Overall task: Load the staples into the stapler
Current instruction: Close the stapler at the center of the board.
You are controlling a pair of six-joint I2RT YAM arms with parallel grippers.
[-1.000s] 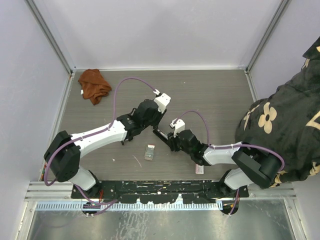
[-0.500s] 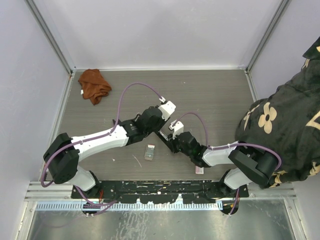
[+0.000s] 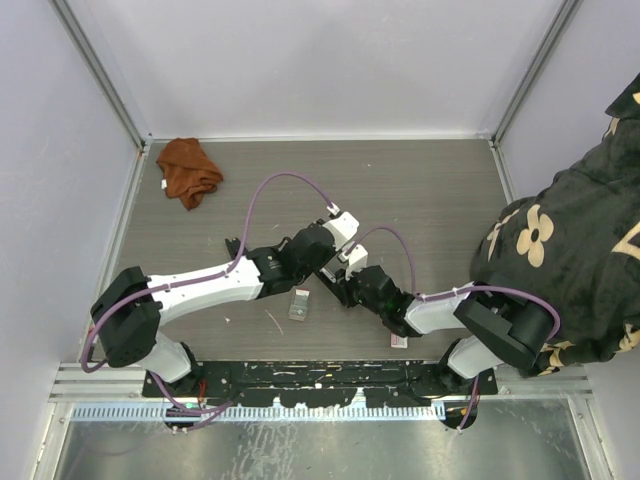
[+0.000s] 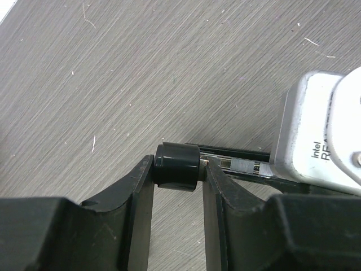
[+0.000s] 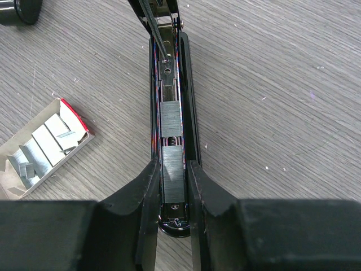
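Note:
The black stapler [image 5: 169, 84] lies open on the table, with silvery staple strips [image 5: 172, 169] in its channel. My right gripper [image 5: 172, 186] is shut on the stapler's base at its rounded front end; in the top view [image 3: 338, 285] it sits just right of the left gripper. My left gripper [image 4: 176, 169] is shut on the round black tip of the stapler's lid [image 4: 176, 165], raised over the channel [image 4: 237, 166]; it also shows in the top view [image 3: 325, 260]. The small tray of staples [image 5: 45, 144] lies left of the stapler, and in the top view [image 3: 300, 304].
An orange cloth [image 3: 188, 170] lies at the back left. A small red-and-white box [image 3: 398, 340] lies near the front edge by the right arm. A black flowered cloth is at the right side. Walls enclose the table.
My left gripper has moved toward the near right, closer to the right gripper, carrying the lid tip with it. The right gripper has held still on the stapler.

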